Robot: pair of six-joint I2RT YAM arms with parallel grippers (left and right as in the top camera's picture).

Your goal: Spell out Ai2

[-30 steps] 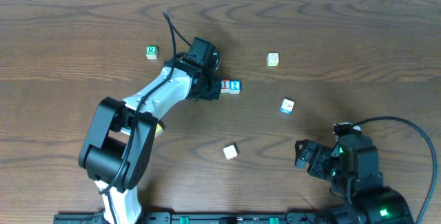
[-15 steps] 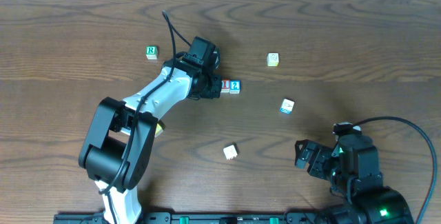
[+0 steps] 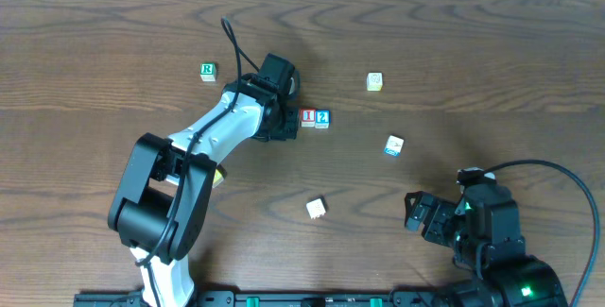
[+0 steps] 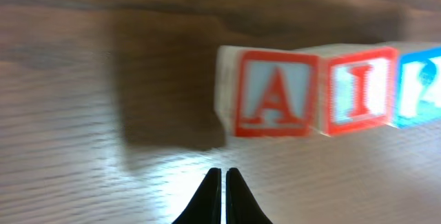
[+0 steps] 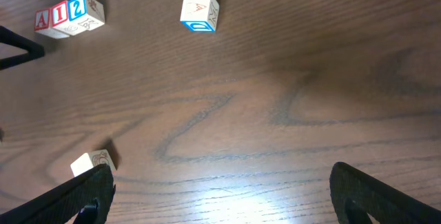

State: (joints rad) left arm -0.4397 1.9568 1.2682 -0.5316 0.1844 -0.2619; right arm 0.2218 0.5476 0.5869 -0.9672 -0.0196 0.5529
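On the counter [image 3: 492, 33], the square wooden A block [image 4: 275, 93], I block [image 4: 355, 89] and 2 block [image 4: 420, 86] sat flush in a row, with bare woodgrain around them. The left pincer [image 4: 223, 196] was pinched closed and empty just beside the A block; the right pincer [image 5: 224, 193] gaped wide, well apart.

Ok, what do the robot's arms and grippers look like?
The left arm has a white link between black joints, with a black cable looping above its wrist. The right arm is all black, showing green lights and another cable arcing beside it. The left gripper has thin black tapered fingers; the right gripper's fingers look black and broader.
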